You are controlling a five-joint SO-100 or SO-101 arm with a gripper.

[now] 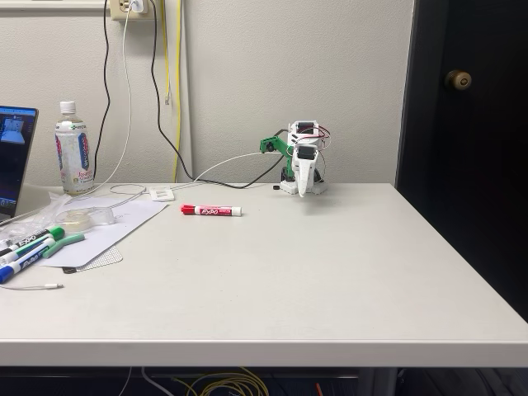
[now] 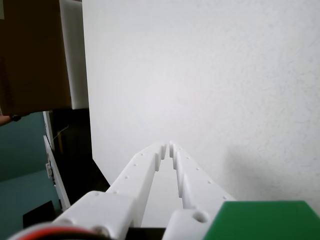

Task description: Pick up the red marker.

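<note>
The red marker (image 1: 212, 210), a white barrel with a red label and a red cap at its left end, lies flat on the white table (image 1: 313, 272) left of centre in the fixed view. The small white and green arm sits folded at the table's back edge, its gripper (image 1: 304, 191) pointing down, well to the right of and behind the marker. In the wrist view the white gripper (image 2: 167, 146) is shut, its fingertips nearly touching with nothing between them, over bare white tabletop.
At the left in the fixed view lie green-capped and blue-capped markers (image 1: 33, 246) on a sheet of paper, with a plastic bottle (image 1: 73, 153) and a laptop edge (image 1: 15, 157) behind. Cables (image 1: 223, 165) run along the wall to the arm. A dark door (image 1: 462, 91) stands at right.
</note>
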